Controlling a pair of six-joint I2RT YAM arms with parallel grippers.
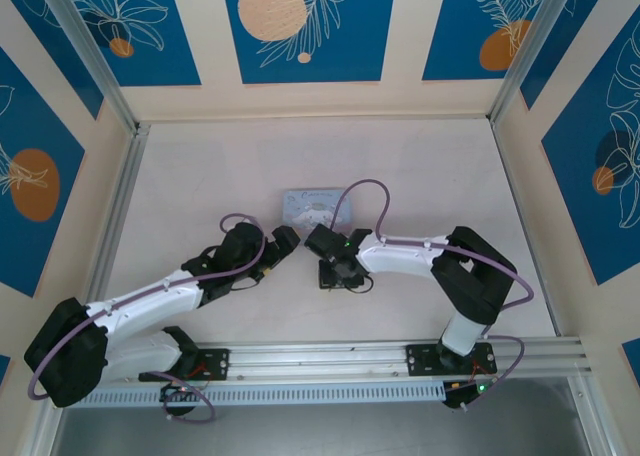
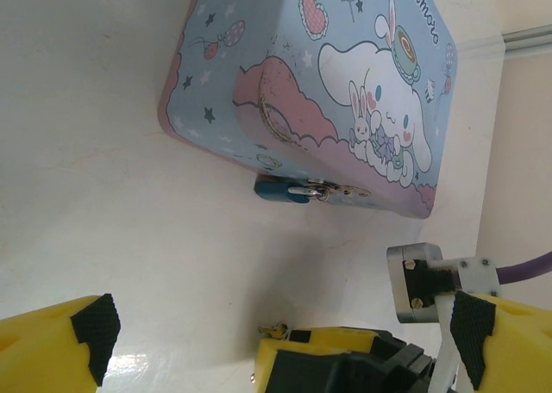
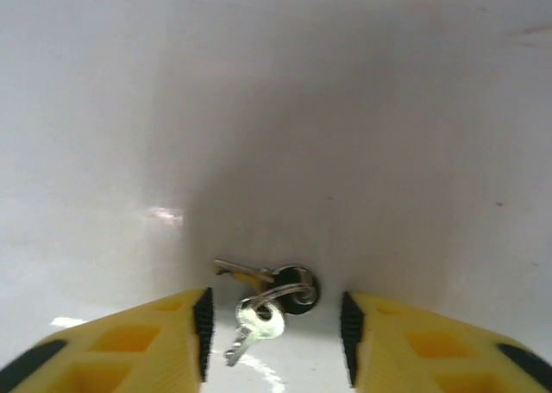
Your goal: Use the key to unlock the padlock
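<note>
Dark bluish and tiny, the metal padlock (image 2: 283, 189) hangs at the front edge of the pale blue cartoon-printed tin box (image 2: 259, 74), seemingly hooked through its clasp. Two small keys on a ring (image 3: 269, 296) lie on the white table (image 3: 276, 109), between the parted jaws of the right gripper (image 3: 276, 334), which grips nothing. The left gripper (image 2: 282, 328) is spread wide and empty, near the tin.

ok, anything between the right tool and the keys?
Nothing visible. In the right wrist view the keys lie on bare table in the gap of the open right tool, neither finger touching them. In the left wrist view, the table up to the padlock at the edge of the tin also looks bare.
</note>
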